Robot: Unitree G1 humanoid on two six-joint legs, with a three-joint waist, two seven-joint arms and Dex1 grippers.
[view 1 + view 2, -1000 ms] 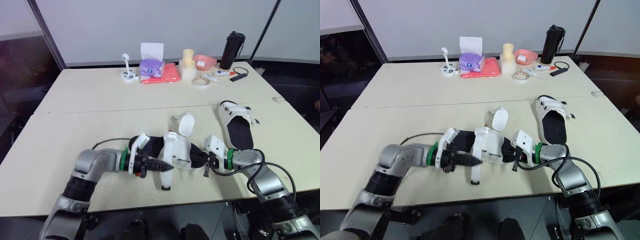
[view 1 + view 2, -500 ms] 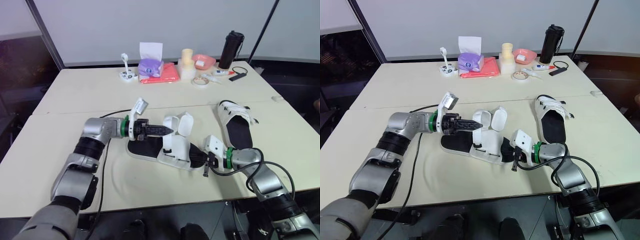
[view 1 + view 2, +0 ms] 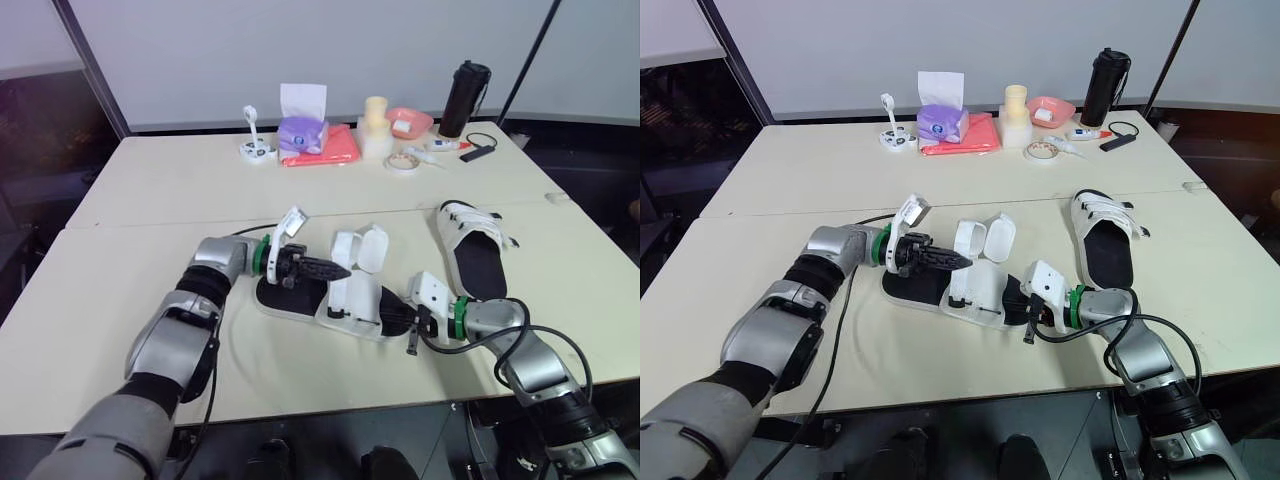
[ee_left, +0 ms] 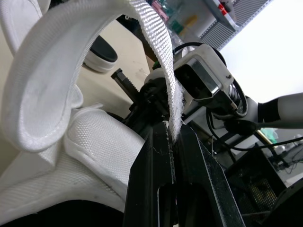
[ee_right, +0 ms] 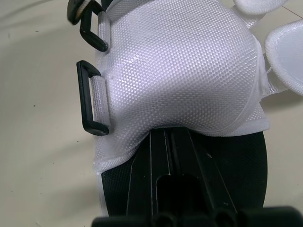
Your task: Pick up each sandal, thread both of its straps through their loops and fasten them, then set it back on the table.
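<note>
1. So, the table (image 3: 150,200) is just the rest here. The sandal (image 3: 355,298) being worked on lies sole-down on it between the two grippers.
2. Its long axis runs from the right gripper (image 3: 390,318) across toward the left arm. The white upper end, the toe I reckon, is at the right gripper.
3. The second sandal (image 3: 474,250) lies well beyond the right gripper.
4. The right gripper is shut, both fingers together over the footbed. I'd guess it's pinning the sandal against the pull.
5. The left gripper (image 4: 171,130) is pinched tight on the strap (image 4: 151,42), which arches up, probably to aim it.
6. Both black loops (image 5: 92,111) look empty.
</note>
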